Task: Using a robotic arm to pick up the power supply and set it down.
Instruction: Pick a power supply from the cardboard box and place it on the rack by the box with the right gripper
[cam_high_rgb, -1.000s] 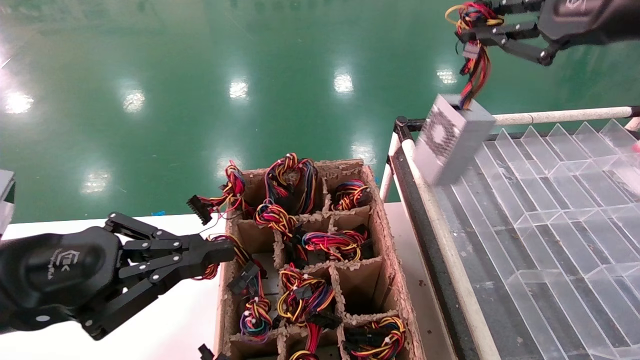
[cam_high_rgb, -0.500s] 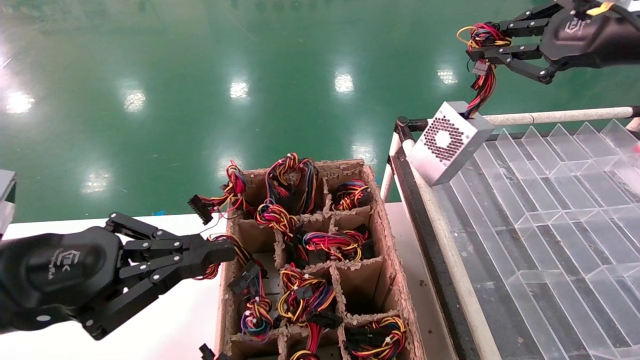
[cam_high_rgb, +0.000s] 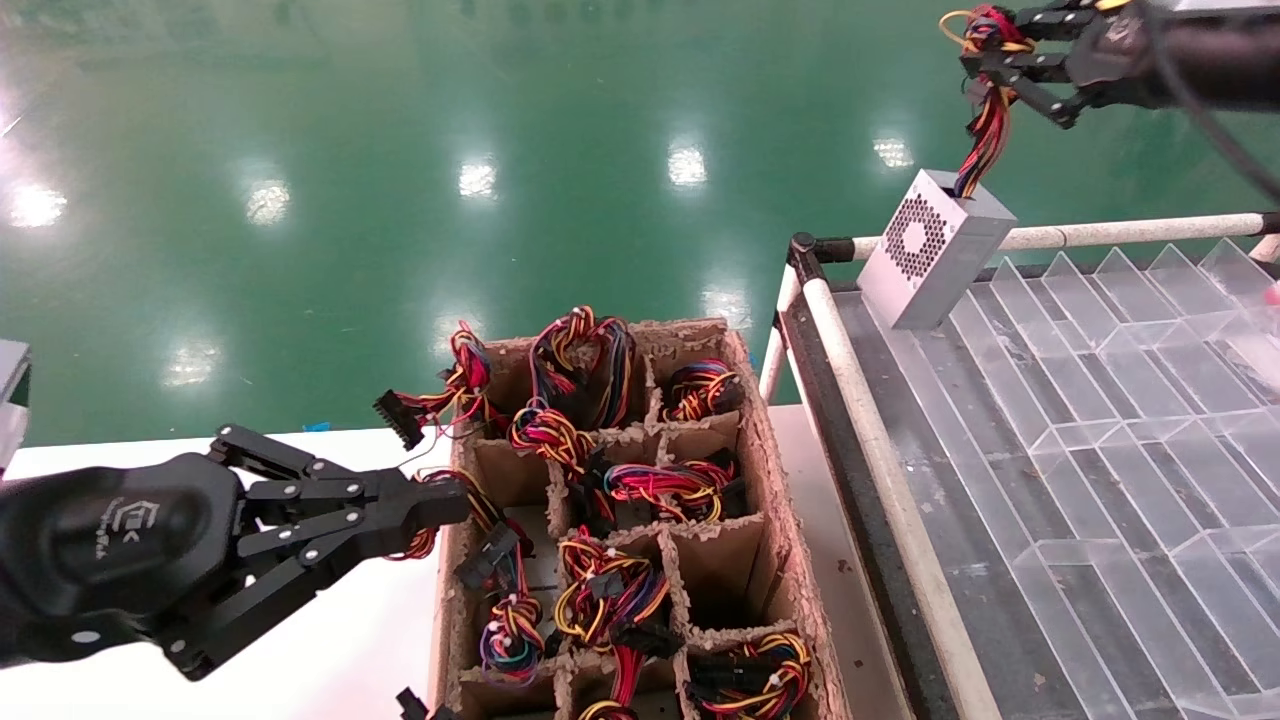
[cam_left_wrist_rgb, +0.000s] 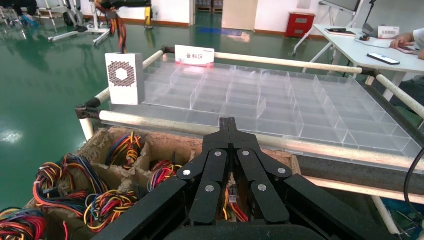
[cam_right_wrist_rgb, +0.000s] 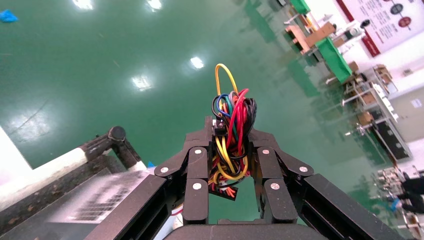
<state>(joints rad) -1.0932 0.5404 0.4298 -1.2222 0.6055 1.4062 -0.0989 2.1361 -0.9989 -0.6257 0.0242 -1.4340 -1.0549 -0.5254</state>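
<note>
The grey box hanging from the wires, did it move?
Yes. The power supply, hanging from the right gripper, swung farther along the white rail, toward the robot's right.

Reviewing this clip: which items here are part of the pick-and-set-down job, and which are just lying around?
In the job:
- right gripper, shut on the wire bundle
- power supply, hanging over the clear divided tray

Lying about:
- cardboard box of wired units
- left gripper, parked beside that box

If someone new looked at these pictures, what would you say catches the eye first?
Probably the power supply dangling by its coloured wires from the right gripper, above the far left corner of the clear divided tray. Next, the cardboard box in front, its cells stuffed with more wire bundles, with the left gripper shut at its left edge.
</note>
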